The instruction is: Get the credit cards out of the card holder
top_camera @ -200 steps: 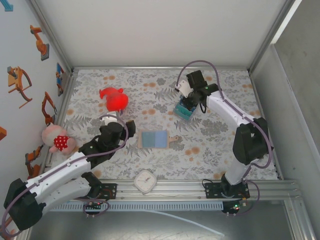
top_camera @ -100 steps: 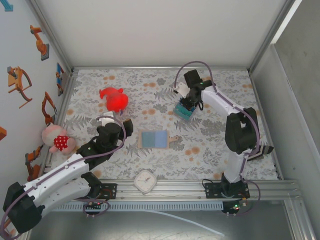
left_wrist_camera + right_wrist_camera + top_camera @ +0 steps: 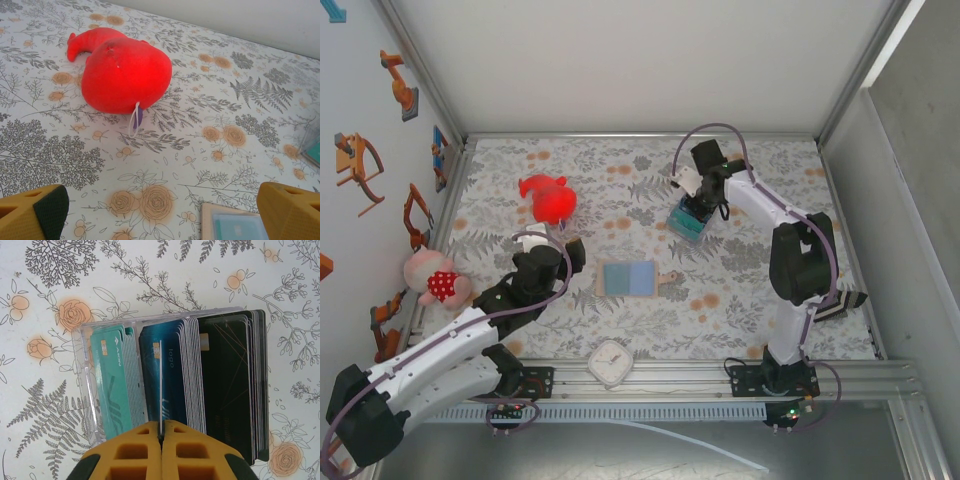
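The tan board with a teal and a light blue area lies flat on the flower-patterned table cover (image 3: 740, 300), near the middle, its small side tab pointing to 3 o'clock. Nothing touches it.

The left gripper (image 3: 572, 247) sits at 9 o'clock from the board, near it but apart. In the left wrist view its yellow fingers (image 3: 35, 212) are spread wide with nothing between them. The board's corner (image 3: 235, 225) shows low in the gap, closer to the finger at 3 o'clock. A red plush toy (image 3: 120, 70) lies beyond, toward 11 o'clock.

The right gripper (image 3: 692, 207) is at 1 o'clock from the board, well apart from it, over a clear plastic box (image 3: 686, 222). In the right wrist view its yellow fingers (image 3: 135, 450) are pressed together on a thin credit card (image 3: 160, 390) seen edge-on. The card rises toward 12 o'clock from the seam between them. The box (image 3: 82, 370) holds three upright stacks: teal cards at 9 o'clock, dark blue cards in the middle and black cards at 3 o'clock. The pinched card stands over the blue stack.
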Available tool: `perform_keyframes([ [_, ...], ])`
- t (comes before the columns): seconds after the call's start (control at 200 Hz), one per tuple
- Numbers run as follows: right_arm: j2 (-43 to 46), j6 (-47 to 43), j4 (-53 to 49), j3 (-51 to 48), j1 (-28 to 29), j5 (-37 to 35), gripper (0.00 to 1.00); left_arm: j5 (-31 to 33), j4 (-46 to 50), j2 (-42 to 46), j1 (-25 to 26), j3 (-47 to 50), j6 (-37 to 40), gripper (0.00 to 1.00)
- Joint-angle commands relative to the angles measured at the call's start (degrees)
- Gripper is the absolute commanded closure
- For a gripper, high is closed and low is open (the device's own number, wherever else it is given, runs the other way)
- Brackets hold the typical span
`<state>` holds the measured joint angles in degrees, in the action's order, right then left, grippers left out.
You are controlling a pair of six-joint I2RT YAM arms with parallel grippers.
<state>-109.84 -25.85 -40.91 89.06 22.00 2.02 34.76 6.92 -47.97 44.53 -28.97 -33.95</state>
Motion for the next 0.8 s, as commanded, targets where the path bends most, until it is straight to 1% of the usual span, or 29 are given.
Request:
perform_keyframes([
  [0.0,-1.48,-1.05,-2.22,2.61,-0.88,0.15,1.0,0.6,0.48,0.58,-0.41,0.68,-0.84,0.03],
  [0.24,-3.99,-0.96,-3.94,4.72,-0.98,1.15,1.0,0.5,0.48,0.29,-0.45,0.67,-0.76,0.03],
  [0.526,-3.22,-0.61,-4.06,4.9,-0.97,0.62,0.79,0.55,0.84,0.59,-0.58,0.67,-0.94,0.03],
  [0.701,-1.03,0.76,-3.02,3.86,-0.95,0.09,0.77,0.61,0.99,1.07,-0.64,0.93,-1.09,0.03],
  [0.796,0.93,3.25,-2.12,2.98,-0.97,-0.36,0.77,0.64,1.08,1.38,-0.6,1.03,-1.36,0.03],
])
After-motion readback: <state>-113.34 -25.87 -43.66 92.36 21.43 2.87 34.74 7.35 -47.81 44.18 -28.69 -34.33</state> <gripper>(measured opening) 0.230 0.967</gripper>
